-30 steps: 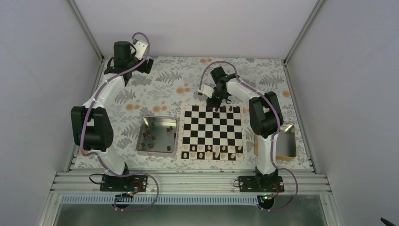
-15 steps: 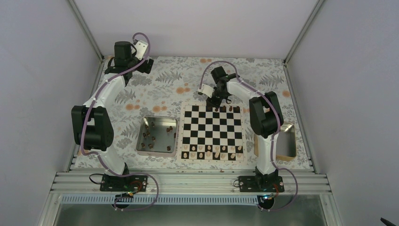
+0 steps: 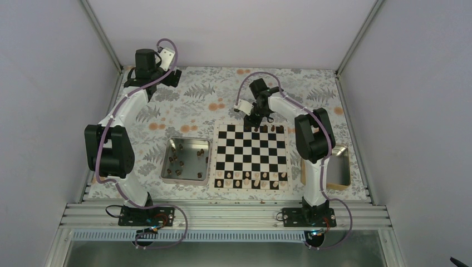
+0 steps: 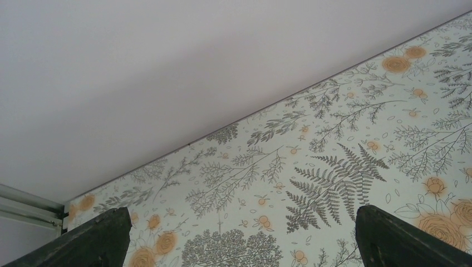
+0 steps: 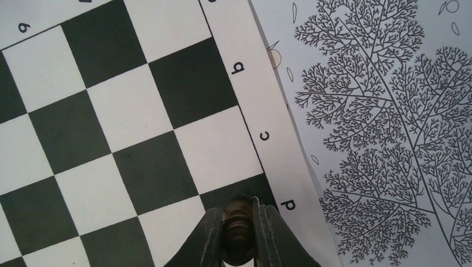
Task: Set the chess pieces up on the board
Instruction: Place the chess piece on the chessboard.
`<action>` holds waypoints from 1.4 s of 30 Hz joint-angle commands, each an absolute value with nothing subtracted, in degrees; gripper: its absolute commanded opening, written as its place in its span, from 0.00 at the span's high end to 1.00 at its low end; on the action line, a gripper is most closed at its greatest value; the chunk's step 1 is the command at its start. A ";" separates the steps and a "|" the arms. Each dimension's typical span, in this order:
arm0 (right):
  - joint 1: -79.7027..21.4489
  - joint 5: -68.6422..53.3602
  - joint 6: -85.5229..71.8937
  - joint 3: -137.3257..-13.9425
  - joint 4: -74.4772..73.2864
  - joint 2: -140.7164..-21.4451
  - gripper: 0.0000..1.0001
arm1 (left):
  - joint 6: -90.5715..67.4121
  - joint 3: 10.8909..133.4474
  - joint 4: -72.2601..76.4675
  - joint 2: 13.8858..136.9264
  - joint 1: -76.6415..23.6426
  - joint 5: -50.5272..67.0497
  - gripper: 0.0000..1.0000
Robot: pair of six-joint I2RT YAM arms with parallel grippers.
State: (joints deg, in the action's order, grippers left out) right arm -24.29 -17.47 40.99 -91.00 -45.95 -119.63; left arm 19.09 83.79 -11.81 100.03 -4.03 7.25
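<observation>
Right end effector (image 5: 238, 212): slim dark fingers closed tight on one chess piece (image 5: 238, 229) of turned dark brown wood with a rounded top. The piece is over the black square by letter "d", at the far edge of the board (image 5: 133, 111), which is matte black-and-white chequer with a pale border.
Left end effector (image 4: 245, 247): spread wide, holding nothing, above the floral-print tabletop (image 4: 311, 167), far left.
Further chess pieces (image 3: 176, 161): in a shiny square metal tray (image 3: 192, 149) left of the board.

left arm (image 3: 123, 111) extended far, left fingers (image 4: 97, 239) wide apart; right arm (image 3: 313, 139) extended, right fingers (image 5: 209, 240) pinched close.
</observation>
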 commanded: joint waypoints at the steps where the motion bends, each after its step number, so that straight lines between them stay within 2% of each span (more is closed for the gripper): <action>1: -24.07 -18.54 41.91 -90.49 -45.18 -120.12 0.90 | 19.78 85.49 -11.90 100.72 -4.39 7.02 0.00; 17: -23.99 -16.94 42.18 -88.38 -44.11 -120.79 0.87 | 19.89 85.56 -12.04 100.90 -4.75 6.84 0.00; 25: -23.99 -17.09 42.11 -88.60 -44.12 -120.27 0.72 | 19.95 85.64 -11.99 100.94 -4.84 6.72 0.00; 42: -23.99 -19.90 42.26 -94.58 -48.15 -116.96 0.56 | 20.71 85.28 -12.24 100.47 -4.87 7.73 0.00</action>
